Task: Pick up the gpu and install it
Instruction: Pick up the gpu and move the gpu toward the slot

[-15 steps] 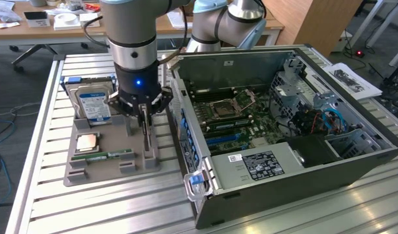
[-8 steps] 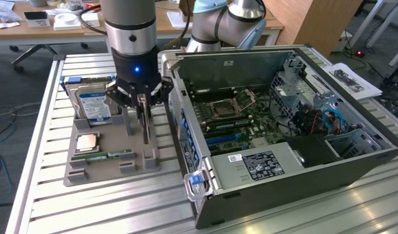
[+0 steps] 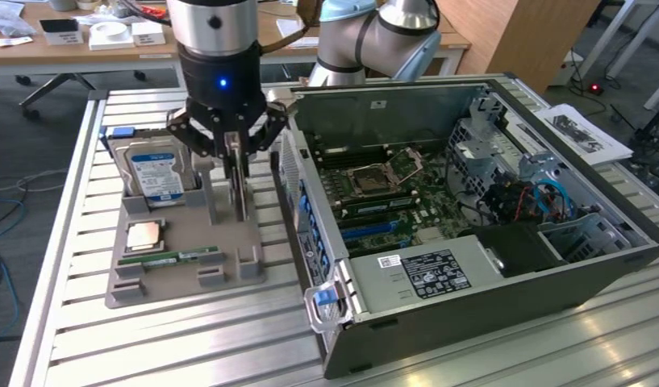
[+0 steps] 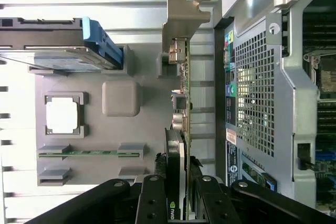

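- One gpu (image 3: 238,197), a thin flat card, is held on edge in the air above the grey moulded tray (image 3: 173,282), on the tray's side toward the exterior view's right.
- The black gripper (image 3: 235,161) hangs straight over the tray. We see its fingers (image 4: 157,174) pressed against the card's two faces, clamped on the gpu.
- From the wrist we read the card as a green board edge beside a dark shroud, with a pale bent metal bracket at the end away from the fingers.
- A hard drive (image 3: 157,173), a thick silver block with a blue label, stands upright in the tray's far corner.
- A square flat CPU chip (image 3: 144,234) with a shiny top lies in a tray pocket beside the drive.
- A narrow green RAM stick (image 3: 184,256) lies held between grey clips near the tray's front edge.
- An open computer case (image 3: 469,322) of dark sheet metal sits just beside the tray on the exterior view's right, with the green motherboard (image 3: 394,193) exposed.
- The case's perforated rear panel (image 4: 252,93) faces the tray.
- The tray rests on a ribbed aluminium table (image 3: 146,347).
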Available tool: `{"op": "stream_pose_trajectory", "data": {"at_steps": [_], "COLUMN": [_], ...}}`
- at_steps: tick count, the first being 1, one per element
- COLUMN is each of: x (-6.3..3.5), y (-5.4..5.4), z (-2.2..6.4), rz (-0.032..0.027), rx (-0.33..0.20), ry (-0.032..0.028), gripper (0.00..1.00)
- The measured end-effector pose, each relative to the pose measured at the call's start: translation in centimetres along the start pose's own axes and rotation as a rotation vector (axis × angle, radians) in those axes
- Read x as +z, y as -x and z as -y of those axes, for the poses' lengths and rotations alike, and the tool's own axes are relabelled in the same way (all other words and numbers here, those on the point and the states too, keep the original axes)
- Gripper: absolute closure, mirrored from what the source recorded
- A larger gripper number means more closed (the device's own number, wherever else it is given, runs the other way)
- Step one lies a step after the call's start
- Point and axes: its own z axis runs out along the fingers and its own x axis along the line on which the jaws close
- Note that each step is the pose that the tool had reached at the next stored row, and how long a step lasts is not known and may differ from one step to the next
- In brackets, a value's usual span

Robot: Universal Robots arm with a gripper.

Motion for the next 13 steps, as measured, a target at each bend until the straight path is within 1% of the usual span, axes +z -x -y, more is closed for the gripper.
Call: {"op": "stream_pose_trajectory", "data": {"at_steps": [13], "x": [-5.87], "y": [0.1], "z": [-0.23], "rz": [0.0004], "rx": [0.0], "ry": [0.0], "gripper": [0.73]}}
